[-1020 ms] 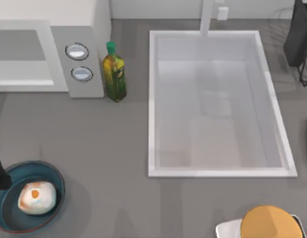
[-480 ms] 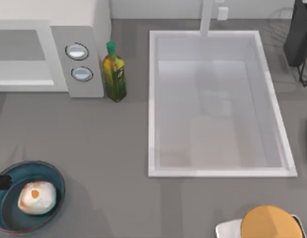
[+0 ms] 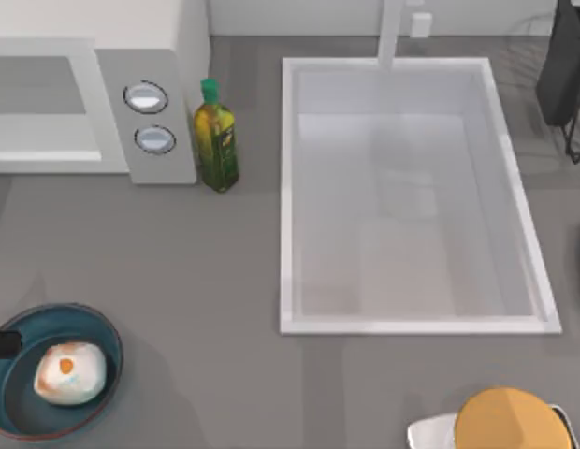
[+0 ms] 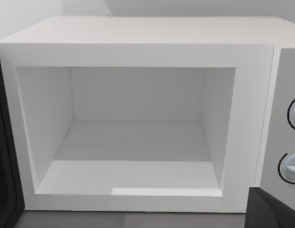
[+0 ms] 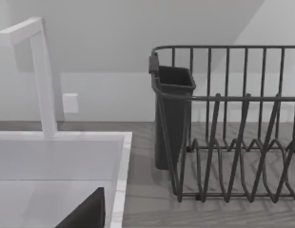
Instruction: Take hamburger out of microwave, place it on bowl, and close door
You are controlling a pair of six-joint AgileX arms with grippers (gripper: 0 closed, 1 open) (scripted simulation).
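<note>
Inside the bowl (image 3: 14, 412) the hamburger (image 3: 69, 372) already lies, well apart from the empty microwave (image 4: 138, 123); its door (image 4: 4, 156), perhaps, waits open for closing. Whether either claw is clenched, I cannot tell.

A small rounded whitish-tan hamburger (image 3: 69, 372) carries an orange patch and sits against the dark teal-blue of a wide round bowl (image 3: 98, 332) with a darker rim. The boxy microwave (image 3: 159, 56) is white, its cavity pale grey-white, and its grey side panel bears 2 round silvery-blue dials (image 3: 146, 97). A yellow-green glass bottle (image 3: 216, 140) has a green cap. The rectangular sink (image 3: 288, 187) is white, the countertop (image 3: 206, 281) plain grey, the flat disc (image 3: 511, 423) orange-yellow, and the wire dish rack (image 5: 233, 142) dark grey.
</note>
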